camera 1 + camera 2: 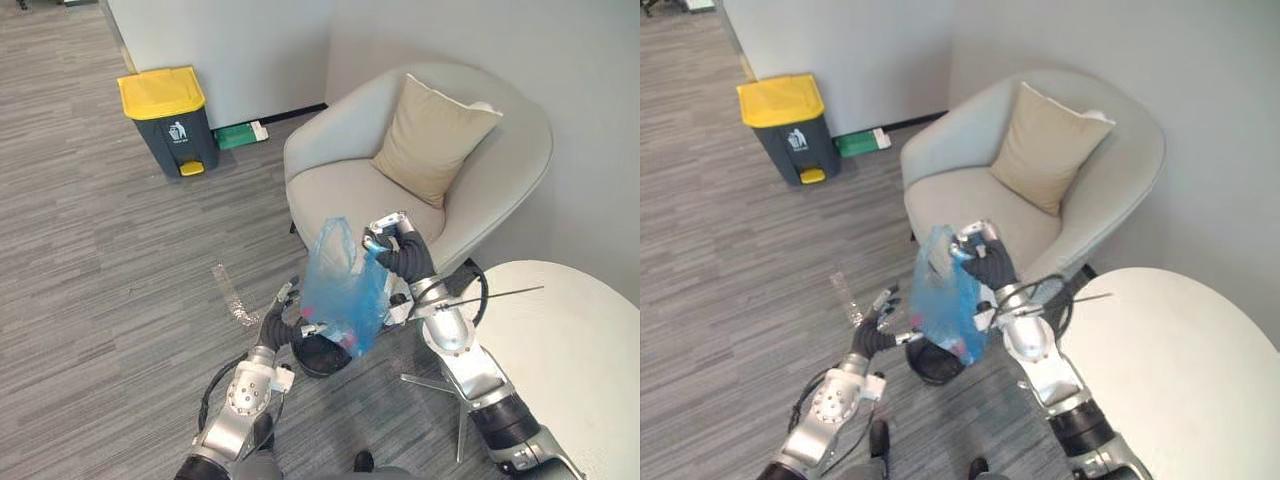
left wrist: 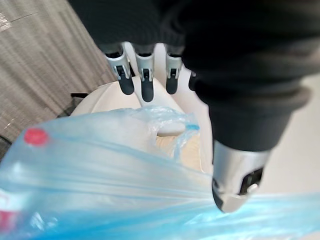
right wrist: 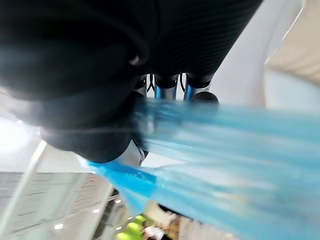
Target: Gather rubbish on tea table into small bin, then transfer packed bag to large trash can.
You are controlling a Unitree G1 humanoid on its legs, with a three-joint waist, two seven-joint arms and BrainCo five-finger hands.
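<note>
In the eye views the right robot hand (image 1: 398, 250) is clamped on the handle of the blue bag (image 1: 345, 292), which hangs over the small bin (image 1: 318, 360), the large trash can (image 1: 170, 118) well off at eleven o'clock. The left wrist view shows the left robot hand (image 2: 145, 80) straight-fingered, apart, beside the bag. The transfer step seems in hand; next, carry the bag to that can.

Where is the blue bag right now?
The blue bag hangs mid-frame in the eye views from the right hand, over the small black bin before the armchair, left hand beside it.
</note>
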